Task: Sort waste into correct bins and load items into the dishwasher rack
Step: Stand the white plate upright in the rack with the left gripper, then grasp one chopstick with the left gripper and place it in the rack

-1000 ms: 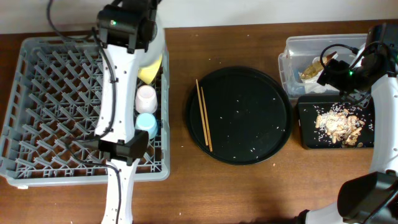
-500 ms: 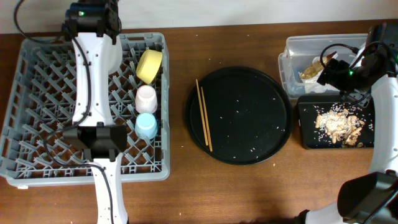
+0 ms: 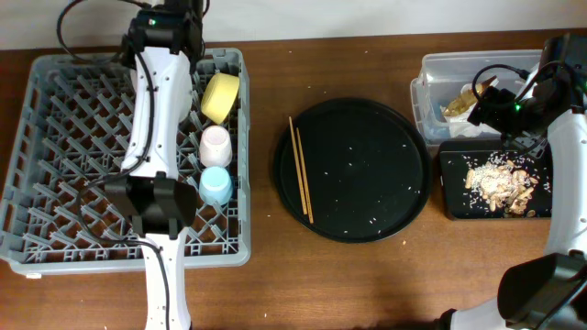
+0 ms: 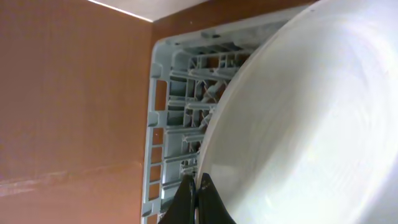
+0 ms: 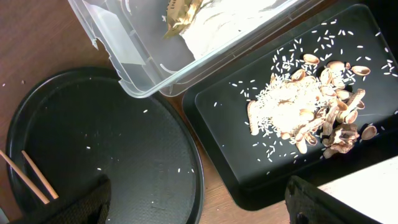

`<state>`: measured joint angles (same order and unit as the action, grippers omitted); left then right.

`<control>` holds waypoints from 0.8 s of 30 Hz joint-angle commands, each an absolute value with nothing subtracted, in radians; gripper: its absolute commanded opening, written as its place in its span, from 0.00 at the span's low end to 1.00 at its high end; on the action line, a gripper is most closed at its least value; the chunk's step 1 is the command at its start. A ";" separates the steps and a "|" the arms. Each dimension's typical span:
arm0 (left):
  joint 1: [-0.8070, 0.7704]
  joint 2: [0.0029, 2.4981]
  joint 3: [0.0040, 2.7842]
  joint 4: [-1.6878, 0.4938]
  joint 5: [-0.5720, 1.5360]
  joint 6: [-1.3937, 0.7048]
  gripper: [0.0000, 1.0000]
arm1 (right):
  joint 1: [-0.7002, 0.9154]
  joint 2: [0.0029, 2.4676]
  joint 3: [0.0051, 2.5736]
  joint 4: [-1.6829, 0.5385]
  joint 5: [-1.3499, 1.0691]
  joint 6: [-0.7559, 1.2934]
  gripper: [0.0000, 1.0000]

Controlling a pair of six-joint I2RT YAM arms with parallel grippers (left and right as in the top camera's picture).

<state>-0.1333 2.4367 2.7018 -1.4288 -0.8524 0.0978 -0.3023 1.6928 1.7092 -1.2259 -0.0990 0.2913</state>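
Pale plate (image 4: 298,124) — rim pinched between left fingers (image 4: 185,202), over rack (image 4: 157,118); right fingers (image 5: 323,202) apart.

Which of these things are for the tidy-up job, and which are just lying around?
For the job: dishwasher rack, plate, yellow bowl, pink cup, blue cup, chopsticks, clear tub, black rectangular tray, food scraps, wrapper, tissues.

Just lying about: round black tray.

Pale plate (image 4: 311,124), grey lattice rack (image 3: 64,156), yellow bowl (image 3: 220,96), pink cup (image 3: 215,144), blue cup (image 3: 215,185).
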 commanded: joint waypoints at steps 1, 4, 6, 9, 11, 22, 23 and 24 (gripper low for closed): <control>-0.131 2.410 2.664 -1.428 -0.879 0.107 0.00 | -0.301 1.695 1.705 -1.224 -0.098 0.292 0.91; -0.131 2.410 2.663 -1.398 -0.780 0.107 0.40 | -0.301 1.695 1.705 -1.224 -0.098 0.292 0.90; -0.131 2.410 2.663 -1.398 -0.710 0.107 0.78 | -0.301 1.695 1.705 -1.224 -0.098 0.292 0.90; -0.136 2.397 2.666 -1.399 -0.664 0.107 0.94 | -0.302 1.695 1.705 -1.224 -0.098 0.292 0.91; -0.139 2.338 2.669 -1.394 -0.624 0.075 0.94 | -0.301 1.695 1.705 -1.224 -0.098 0.292 0.91; -0.406 2.204 2.486 -1.462 0.176 -0.124 0.99 | -0.301 1.695 1.705 -1.226 -0.102 0.292 0.95; -0.440 2.219 2.402 -1.395 0.177 -0.147 0.99 | -0.302 1.695 1.705 -1.231 -0.102 0.292 0.96; -0.467 2.226 2.291 -1.305 0.176 -0.195 1.00 | -0.301 1.695 1.705 -1.239 -0.102 0.292 0.96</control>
